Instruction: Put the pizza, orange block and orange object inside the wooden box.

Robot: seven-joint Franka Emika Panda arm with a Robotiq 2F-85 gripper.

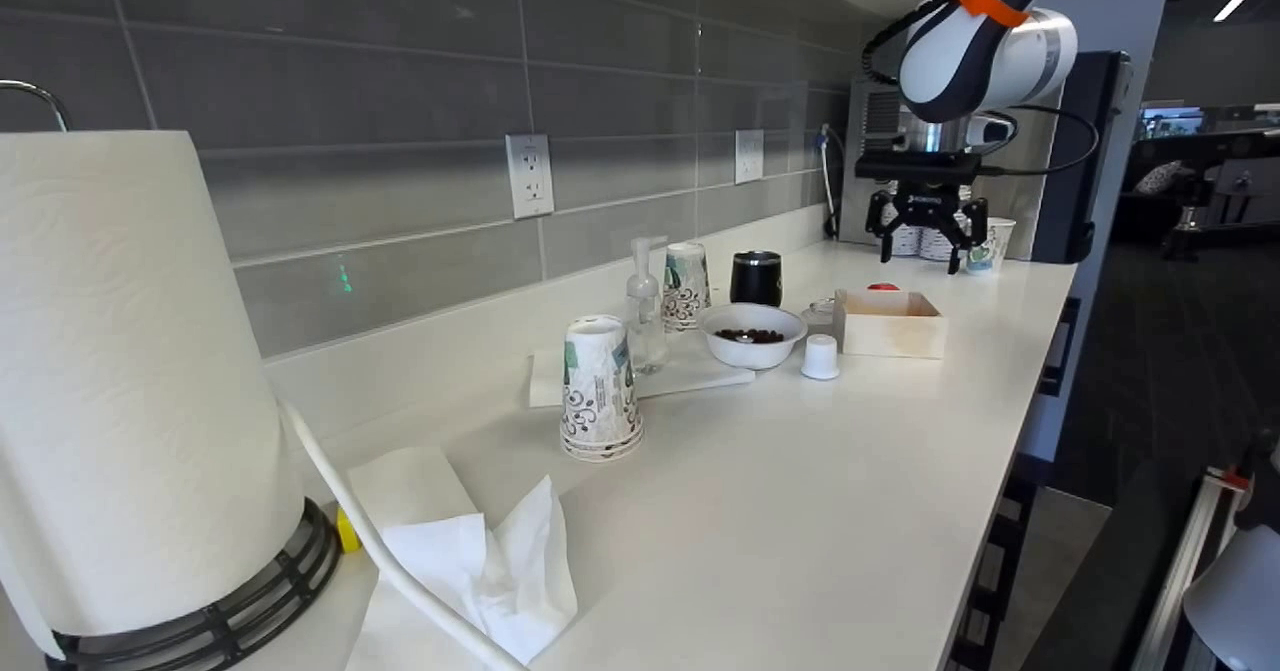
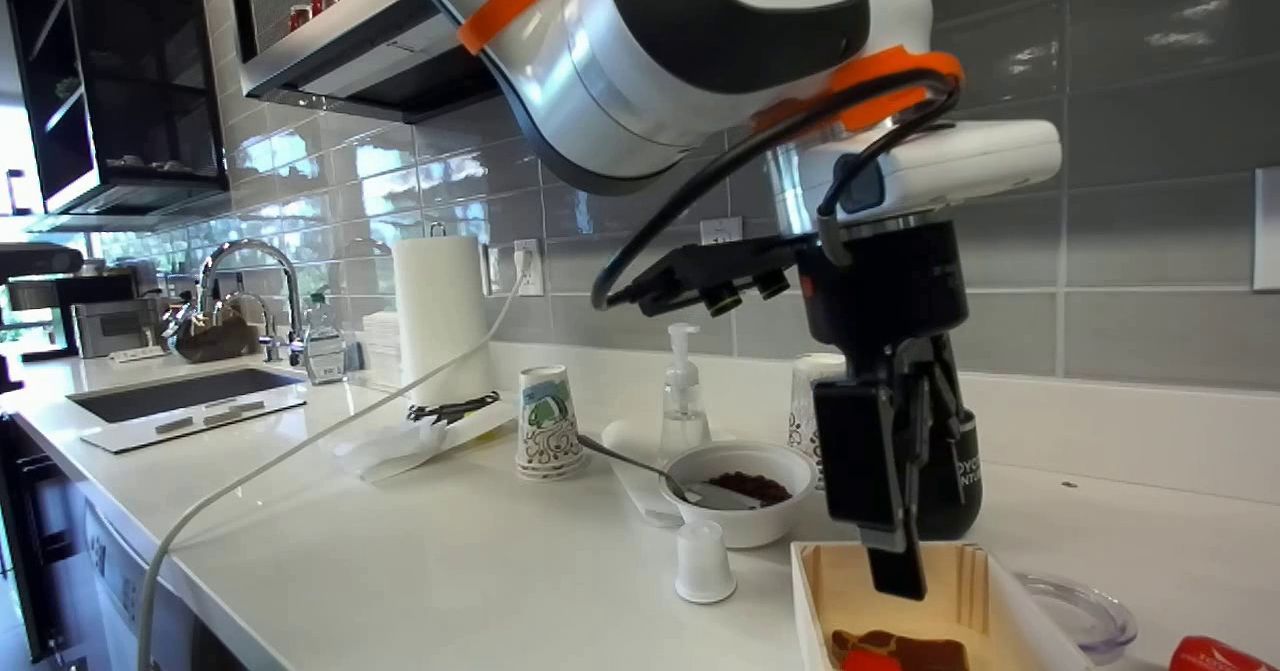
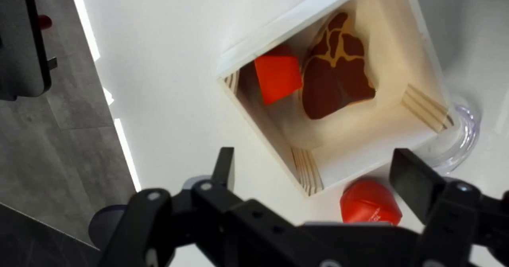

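Brown-and-tan pizza (image 3: 336,86) and orange block (image 3: 279,80) inside the wooden box (image 3: 405,52).
In the wrist view, the block sits left of the pizza, a red object (image 3: 370,203) just outside on the near side; the gripper (image 1: 920,256) hangs above, spread wide.

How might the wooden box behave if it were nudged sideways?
The wooden box would probably slide rather than tip, being wider than it is tall and flat on the countertop. It looks thin-walled and straight-edged, so likely stiff and fairly light. The orange block and flat brown piece inside may shift, since nothing visible fastens them.
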